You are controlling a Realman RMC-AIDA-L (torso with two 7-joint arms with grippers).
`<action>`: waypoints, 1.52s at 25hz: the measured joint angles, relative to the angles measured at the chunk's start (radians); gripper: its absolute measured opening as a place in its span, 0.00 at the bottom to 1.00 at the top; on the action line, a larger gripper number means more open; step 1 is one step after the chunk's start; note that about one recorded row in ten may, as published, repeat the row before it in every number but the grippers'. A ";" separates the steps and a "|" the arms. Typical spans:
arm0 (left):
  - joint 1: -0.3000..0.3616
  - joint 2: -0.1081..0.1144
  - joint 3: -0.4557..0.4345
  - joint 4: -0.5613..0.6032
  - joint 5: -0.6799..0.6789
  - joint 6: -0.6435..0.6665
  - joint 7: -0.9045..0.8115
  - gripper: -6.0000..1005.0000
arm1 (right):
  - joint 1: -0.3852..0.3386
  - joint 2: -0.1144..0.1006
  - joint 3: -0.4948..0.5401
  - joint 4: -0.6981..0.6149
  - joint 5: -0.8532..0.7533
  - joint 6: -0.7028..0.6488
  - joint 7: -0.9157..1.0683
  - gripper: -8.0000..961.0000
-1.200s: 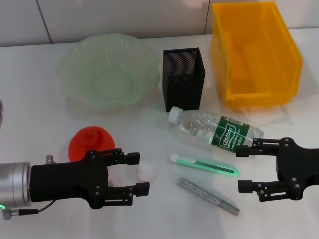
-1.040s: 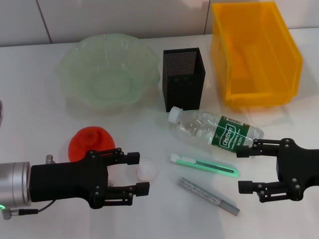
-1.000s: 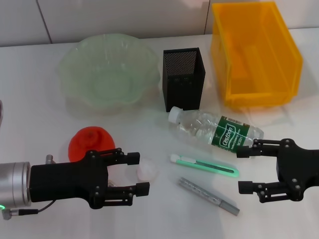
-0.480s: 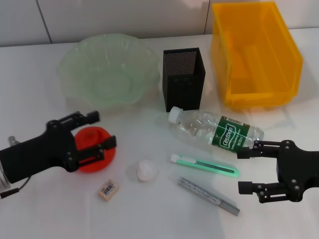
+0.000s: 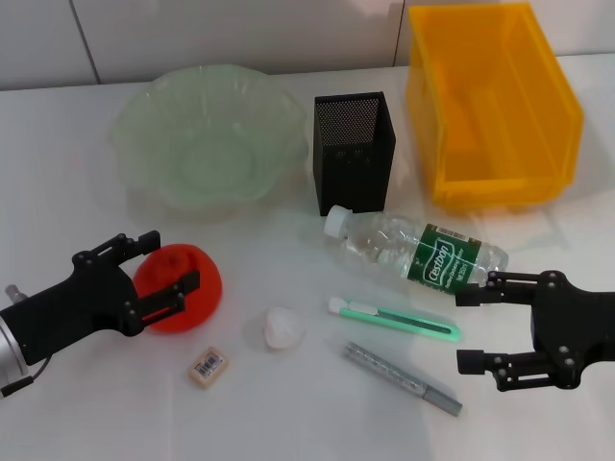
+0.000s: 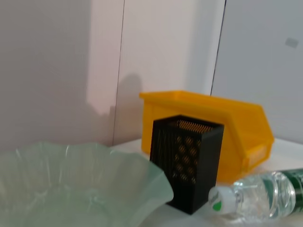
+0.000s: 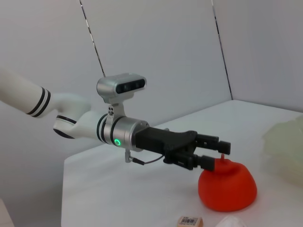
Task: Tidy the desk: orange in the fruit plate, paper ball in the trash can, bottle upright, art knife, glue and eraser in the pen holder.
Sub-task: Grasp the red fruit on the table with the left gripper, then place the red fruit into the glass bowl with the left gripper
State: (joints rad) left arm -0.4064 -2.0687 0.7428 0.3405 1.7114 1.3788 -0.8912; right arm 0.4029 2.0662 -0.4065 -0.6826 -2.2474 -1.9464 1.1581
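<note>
Right gripper [image 5: 468, 326]: black, near edge of the white table [image 5: 77, 154] on the right, arm reaching in level from that side; fingers spread apart, holding nothing, the far finger just beside the bottle's base.
Left gripper [image 5: 171, 261]: black, low on the left, forearm angled in from the near-left corner; fingers parted and straddling the orange — one on its far side, one across its near face — whether they touch it cannot be told.
Grey metallic glue stick [image 5: 403, 378]: lying flat near the front, just left of the right gripper.
Small tan eraser with a barcode label [image 5: 208, 366]: flat on the table, near the front, just in front of the orange.
White crumpled paper ball [image 5: 283, 327]: beside the eraser, between orange and knife.
Green-and-white art knife [image 5: 392, 319]: lying flat, between glue stick and bottle.
Red-orange rounded orange [image 5: 188, 282]: on the table, well short of the plate.
Clear plastic bottle with green label [image 5: 415, 252]: on its side, white cap pointing toward the pen holder.
Black mesh square pen holder [image 5: 352, 152]: upright mid-table, just behind the bottle cap.
Pale green wavy-rimmed glass fruit plate [image 5: 207, 134]: far left, beside the holder.
Yellow plastic bin [image 5: 492, 102]: far right — serving as the trash can.
</note>
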 joint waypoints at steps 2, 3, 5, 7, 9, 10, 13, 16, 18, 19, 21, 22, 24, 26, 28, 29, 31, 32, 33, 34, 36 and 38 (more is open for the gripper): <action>-0.001 -0.001 0.018 -0.001 0.000 -0.020 -0.004 0.78 | 0.002 0.000 0.000 0.000 0.000 0.000 0.000 0.82; -0.003 -0.001 0.030 -0.001 0.001 -0.031 -0.008 0.78 | 0.003 0.000 0.000 0.000 0.000 0.000 0.000 0.82; -0.003 -0.002 0.033 -0.001 0.001 -0.037 -0.007 0.78 | 0.004 0.000 0.000 0.000 0.000 0.000 0.000 0.82; -0.006 -0.002 0.041 -0.002 0.001 -0.055 -0.002 0.78 | 0.005 0.000 0.000 0.000 0.000 0.000 0.000 0.82; -0.009 -0.001 0.050 -0.002 0.001 -0.081 -0.002 0.78 | 0.006 0.000 0.000 0.000 0.000 0.000 0.000 0.82; -0.010 -0.001 0.053 -0.002 0.001 -0.091 -0.002 0.75 | 0.006 0.000 0.000 0.000 0.000 0.000 0.000 0.82; -0.010 -0.003 0.053 -0.003 -0.002 -0.101 0.005 0.67 | 0.005 0.000 0.000 0.000 0.000 0.000 0.000 0.82; -0.010 -0.003 0.053 0.000 -0.003 -0.086 0.008 0.37 | 0.003 0.003 0.000 0.000 -0.001 0.000 0.000 0.82; -0.011 -0.003 0.052 0.001 -0.003 -0.076 0.008 0.33 | 0.002 0.005 0.000 0.000 -0.001 0.001 0.000 0.82; -0.011 -0.004 0.050 0.003 -0.004 -0.057 0.006 0.31 | 0.002 0.006 0.000 -0.001 -0.001 0.004 0.000 0.82; -0.013 -0.004 0.042 0.007 -0.014 -0.001 0.003 0.27 | 0.002 0.008 0.000 -0.001 -0.002 0.010 0.000 0.82; -0.015 -0.004 0.038 0.009 -0.032 0.035 0.003 0.24 | 0.002 0.008 0.000 -0.001 -0.002 0.010 0.000 0.82; -0.020 -0.003 0.032 0.020 -0.093 0.108 0.004 0.22 | 0.002 0.008 0.000 -0.001 -0.001 0.011 0.000 0.82; -0.032 -0.004 0.032 0.037 -0.156 0.151 0.002 0.20 | 0.003 0.008 0.000 -0.001 -0.002 0.011 0.000 0.82; -0.061 -0.004 0.032 0.046 -0.215 0.163 -0.003 0.18 | 0.004 0.008 0.000 -0.001 -0.002 0.011 0.000 0.82; -0.075 -0.004 0.032 0.047 -0.235 0.158 -0.005 0.18 | 0.004 0.008 0.000 -0.001 -0.002 0.012 0.000 0.82; -0.136 -0.005 0.030 0.039 -0.294 0.066 -0.012 0.17 | 0.008 0.008 0.000 -0.003 -0.002 0.013 0.000 0.82; -0.136 -0.005 0.030 0.039 -0.294 0.066 -0.012 0.17 | 0.008 0.008 0.000 -0.003 -0.002 0.013 0.000 0.82; -0.163 -0.006 0.032 0.033 -0.305 0.002 -0.016 0.16 | 0.009 0.008 0.000 -0.003 -0.002 0.013 0.000 0.82; -0.186 -0.006 0.034 0.028 -0.310 -0.050 -0.019 0.16 | 0.010 0.008 0.000 -0.004 -0.002 0.013 0.000 0.82; -0.242 -0.007 0.039 0.002 -0.306 -0.169 -0.018 0.15 | 0.013 0.008 -0.004 -0.003 -0.002 0.014 0.000 0.82; -0.256 -0.007 0.039 -0.009 -0.302 -0.202 -0.015 0.14 | 0.014 0.008 -0.009 -0.003 -0.002 0.014 0.002 0.82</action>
State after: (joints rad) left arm -0.6626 -2.0758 0.7820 0.3316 1.4093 1.1771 -0.9057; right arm 0.4169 2.0740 -0.4151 -0.6852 -2.2489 -1.9325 1.1602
